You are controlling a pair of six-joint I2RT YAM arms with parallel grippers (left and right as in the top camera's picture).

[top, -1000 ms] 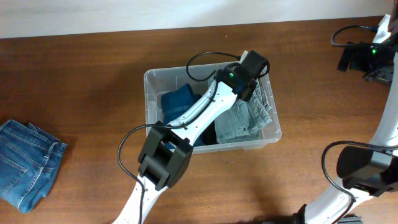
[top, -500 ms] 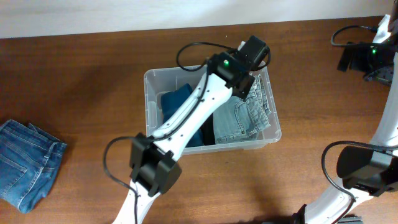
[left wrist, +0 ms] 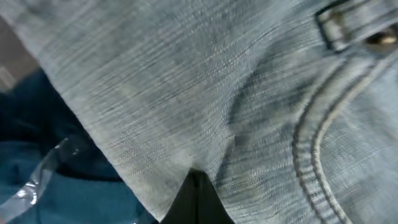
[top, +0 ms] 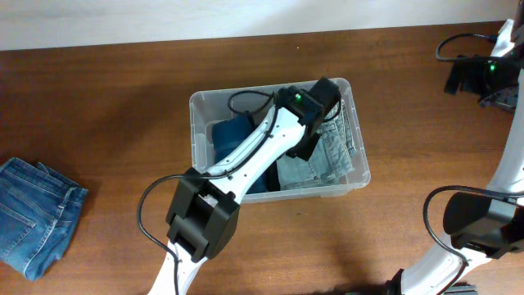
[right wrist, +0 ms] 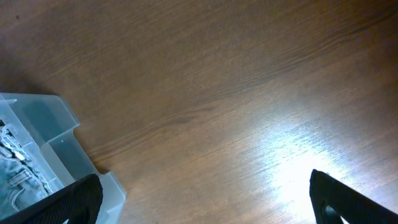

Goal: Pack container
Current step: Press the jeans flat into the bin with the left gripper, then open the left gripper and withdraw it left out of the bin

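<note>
Closest in, your left wrist cam is mostly light jeans (left wrist: 186, 93), with some dark blue cloth at the lower left. You've got pocket stitching and a rivet right in the lens, and two dark fingertips (left wrist: 194, 202) poking up together at the bottom edge. The left gripper (top: 304, 144) is pinched shut. From overhead it's reached down into the bin (top: 195, 131), right on top of that denim. My guess is you're pressing or tucking it flat so it sits below the rim.

The bin sits mid-table, a bit toward the far side. The light jeans fill its right half and a dark blue piece (top: 232, 135) fills the left, side by side rather than stacked. That makes sense if you want the floor covered before you layer anything.

Further out, your right gripper (right wrist: 204, 186) is spread wide with nothing between the fingers, just bare table (right wrist: 217, 93). The bin's corner (right wrist: 56, 143) only just peeks in at that cam's left edge. It looks parked off to the side so the two arms don't tangle over the bin.

Way out near the table's left edge, well apart from everything, a folded pair of jeans (top: 33, 213) hasn't gone in yet. I'd say you're partway through, not done.
</note>
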